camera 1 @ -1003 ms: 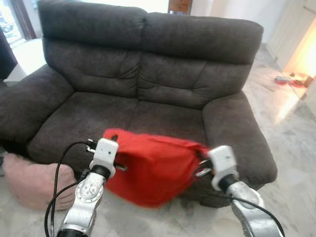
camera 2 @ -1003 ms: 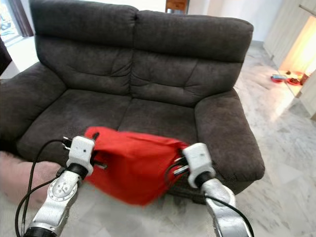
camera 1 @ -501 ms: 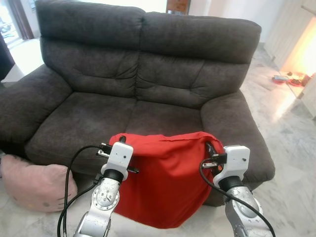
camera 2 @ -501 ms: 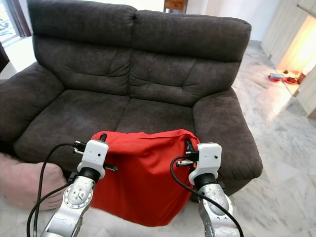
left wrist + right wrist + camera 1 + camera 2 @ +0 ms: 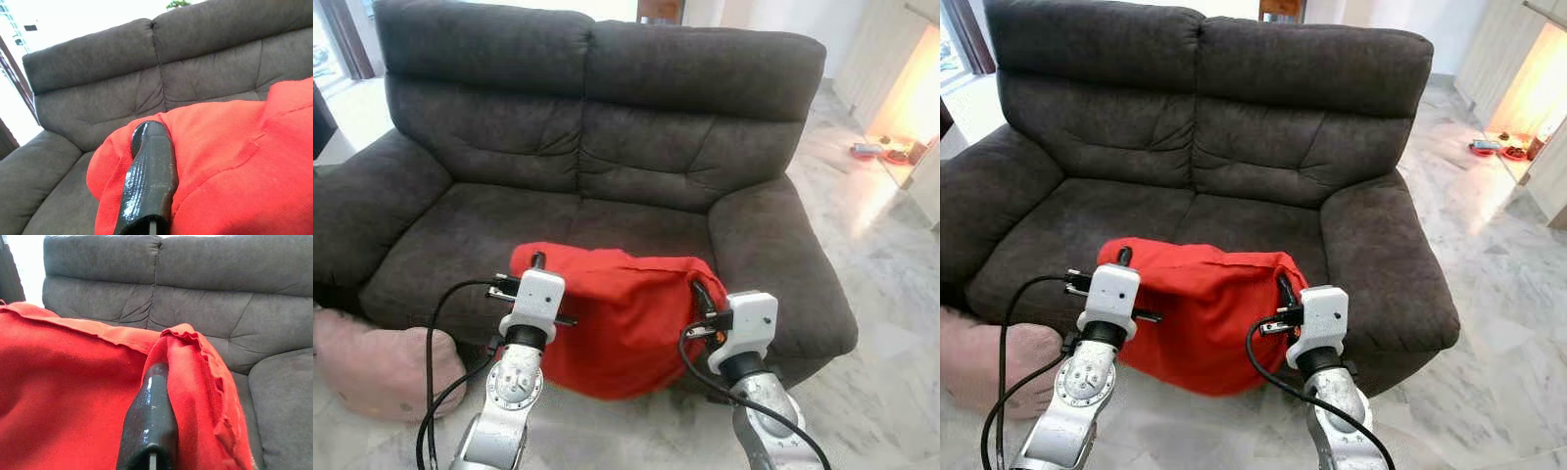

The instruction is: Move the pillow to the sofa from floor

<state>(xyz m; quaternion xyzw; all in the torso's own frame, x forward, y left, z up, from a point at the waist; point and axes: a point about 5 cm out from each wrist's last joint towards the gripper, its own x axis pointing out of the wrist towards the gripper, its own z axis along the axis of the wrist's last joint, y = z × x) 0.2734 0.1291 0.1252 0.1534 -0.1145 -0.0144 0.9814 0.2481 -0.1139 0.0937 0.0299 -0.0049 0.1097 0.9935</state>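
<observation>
A: Where is the red cloth [image 5: 612, 318] right now?

B: I see it up in the air in front of the sofa [image 5: 597, 147]. Its top is about level with the seat, and its bottom hangs down past the front edge of the seat, above the floor [image 5: 891, 294]. It is between my two arms.

A: What is the left end effector [image 5: 536, 262] doing?

B: It is closed on the left top corner of the cloth. In the left wrist view I see one black finger [image 5: 149, 176] lying across the red cloth, with the cloth bunched around it.

A: And the right end effector [image 5: 700, 292]?

B: It is closed on the right top corner. In the right wrist view a black finger [image 5: 149, 421] presses against a fold of the red cloth, and the frilly edge of the cloth curls over it.

A: Is the cloth flat?

B: No. It sags in the middle and looks soft and lumpy.

A: What else do I need to know?

B: There is a pink pillow [image 5: 382, 357] on the floor by the left arm of the sofa. The floor is shiny white marble. Far off on the right, some small red things [image 5: 876, 152] lie on the floor in bright light. I cannot tell what they are.
</observation>
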